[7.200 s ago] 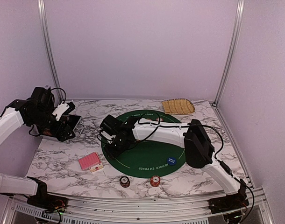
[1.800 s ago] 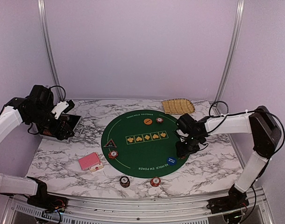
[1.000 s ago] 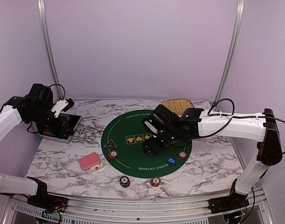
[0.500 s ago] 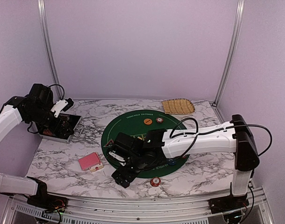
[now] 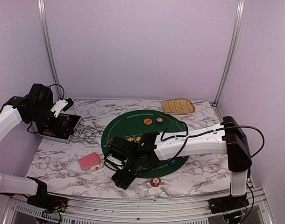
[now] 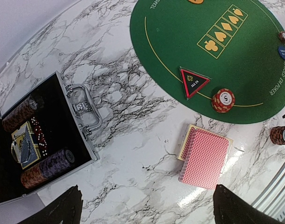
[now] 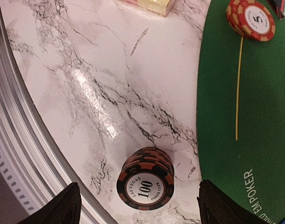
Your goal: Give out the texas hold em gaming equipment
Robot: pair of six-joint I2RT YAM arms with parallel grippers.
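Note:
A dark orange-striped stack of poker chips (image 7: 146, 184), marked 100, stands on the marble just off the green mat (image 7: 254, 116). My right gripper (image 7: 142, 209) hovers open over it, one finger on each side and neither touching. In the top view that gripper (image 5: 123, 177) hides the stack. A red-and-white chip stack (image 7: 251, 18) sits on the mat's edge near the black-triangle button (image 6: 193, 81). The red-backed card deck (image 6: 205, 156) lies on the marble. My left gripper (image 6: 149, 210) is open and empty, high above the table's left.
An open metal case (image 6: 35, 140) with chips and cards lies at the left. Another red chip stack (image 5: 154, 181) stands near the front rail (image 7: 21, 154). An orange button (image 5: 147, 121) and a red chip (image 5: 159, 120) lie at the mat's far edge. A woven tray (image 5: 178, 106) is at the back right.
My right arm has swung from the mat's middle to the near-left front and now hangs over the dark chip stack. The left arm has not moved.

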